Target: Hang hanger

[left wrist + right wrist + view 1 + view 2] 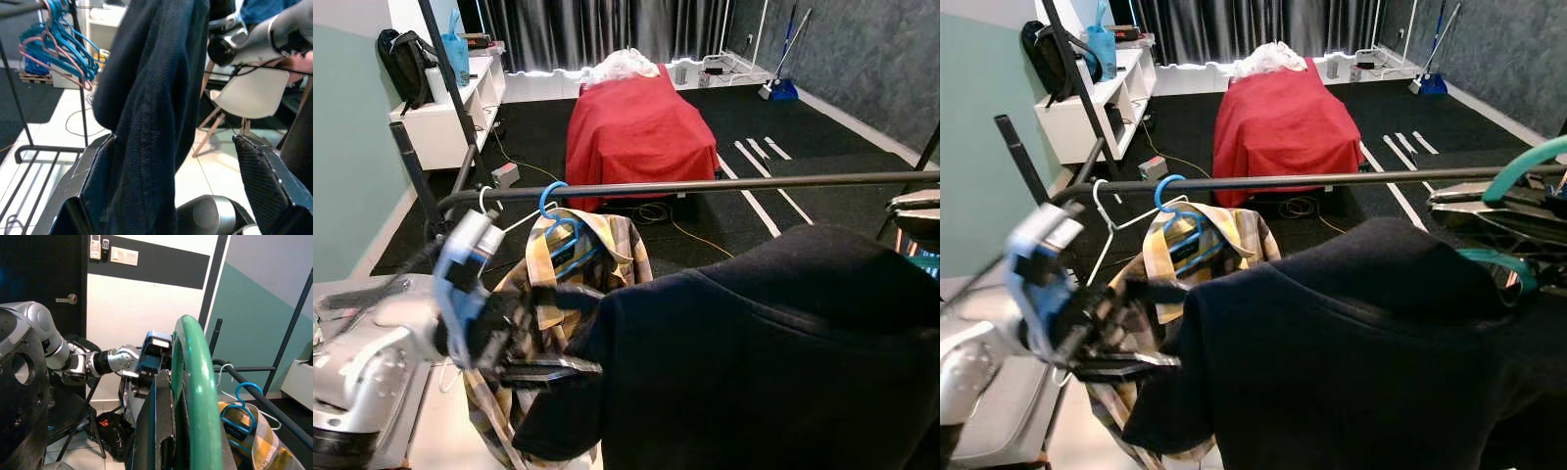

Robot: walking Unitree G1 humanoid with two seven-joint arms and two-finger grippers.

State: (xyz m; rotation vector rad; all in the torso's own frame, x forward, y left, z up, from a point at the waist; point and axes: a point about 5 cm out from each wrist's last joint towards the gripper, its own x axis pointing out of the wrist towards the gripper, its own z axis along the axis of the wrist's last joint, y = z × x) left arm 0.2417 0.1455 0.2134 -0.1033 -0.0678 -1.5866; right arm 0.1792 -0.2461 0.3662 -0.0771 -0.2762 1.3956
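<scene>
Right gripper [1503,230]: your fingers clench the green hanger [195,396] near the rail [705,184] | Left gripper [176,186]: fingers spread around the dark garment [773,352], nearside left.

A garment rail [705,184] runs left to right across the foreground, with a plaid shirt [597,257] hanging from it at the left. A dark jacket [773,362] sits before the rail, a covered bed [636,132] behind it, shelving [450,113] at far left.

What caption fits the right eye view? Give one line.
Right hand holds a green hanger with a dark jacket near the rail, beside a plaid shirt.
</scene>
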